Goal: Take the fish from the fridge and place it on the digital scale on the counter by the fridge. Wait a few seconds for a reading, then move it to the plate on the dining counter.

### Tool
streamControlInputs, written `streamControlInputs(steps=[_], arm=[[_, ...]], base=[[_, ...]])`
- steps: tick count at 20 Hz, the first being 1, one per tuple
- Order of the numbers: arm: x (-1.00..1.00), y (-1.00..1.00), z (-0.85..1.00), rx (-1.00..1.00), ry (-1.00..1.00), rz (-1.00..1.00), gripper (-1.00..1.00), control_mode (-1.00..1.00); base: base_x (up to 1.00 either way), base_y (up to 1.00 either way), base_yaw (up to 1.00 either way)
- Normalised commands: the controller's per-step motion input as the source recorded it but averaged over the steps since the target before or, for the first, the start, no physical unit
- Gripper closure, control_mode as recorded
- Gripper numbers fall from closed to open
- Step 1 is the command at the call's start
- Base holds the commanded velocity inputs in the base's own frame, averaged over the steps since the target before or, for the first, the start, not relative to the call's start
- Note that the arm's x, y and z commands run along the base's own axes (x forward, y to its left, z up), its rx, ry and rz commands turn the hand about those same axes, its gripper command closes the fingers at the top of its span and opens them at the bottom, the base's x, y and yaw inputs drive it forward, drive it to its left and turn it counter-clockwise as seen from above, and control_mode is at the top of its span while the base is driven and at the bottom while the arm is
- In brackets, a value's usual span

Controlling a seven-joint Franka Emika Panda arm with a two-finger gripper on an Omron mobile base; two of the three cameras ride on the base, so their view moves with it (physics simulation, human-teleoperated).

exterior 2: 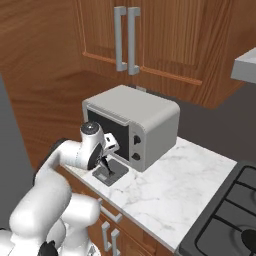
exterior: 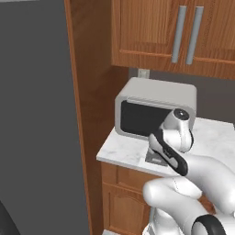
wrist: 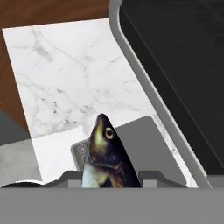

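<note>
On my far left I've got the tall flat grey fridge [exterior: 32, 114] door, shut, with a brown wood side panel just beside it. Next along, the white grey-veined marble table [exterior: 124, 149] carries the small flat grey square digital scale [exterior 2: 111, 173], sitting right in front of the boxy light-grey microwave with its black window [exterior 2: 131, 125]. My end effector [exterior 2: 104, 164] hangs just above that scale, and through the hand camera I see it clenched on the small slender dark fish with a paler belly [wrist: 106, 153], head poking out past the fingers, over the scale's slab. I can't tell whether the fish touches the scale. Far right, the dark stovetop [exterior 2: 227, 215] borders the table; wooden wall cabinets with grey handles [exterior 2: 125, 37] hang above.
</note>
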Motion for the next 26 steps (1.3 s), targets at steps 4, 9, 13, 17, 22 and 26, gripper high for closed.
streamControlInputs(steps=[4,9,13,17,22,26], arm=[[0.13,0.00,-0.41,-0.02,0.01,0.10,1.00,-1.00],[0.10,0.00,-0.45,-0.01,0.05,0.05,1.00,-1.00],[0.11,0.00,-0.39,0.00,0.07,0.02,1.00,-1.00],[0.17,0.00,-0.24,0.00,0.02,0.02,1.00,-1.00],[0.14,0.00,-0.17,-0.02,0.00,0.03,1.00,-1.00],[0.16,0.00,-0.18,-0.02,0.00,0.02,1.00,-1.00]], base=[[0.00,0.00,0.00],[0.00,0.00,0.00],[0.00,0.00,0.00],[0.00,0.00,0.00],[0.00,0.00,0.00],[0.00,0.00,0.00]])
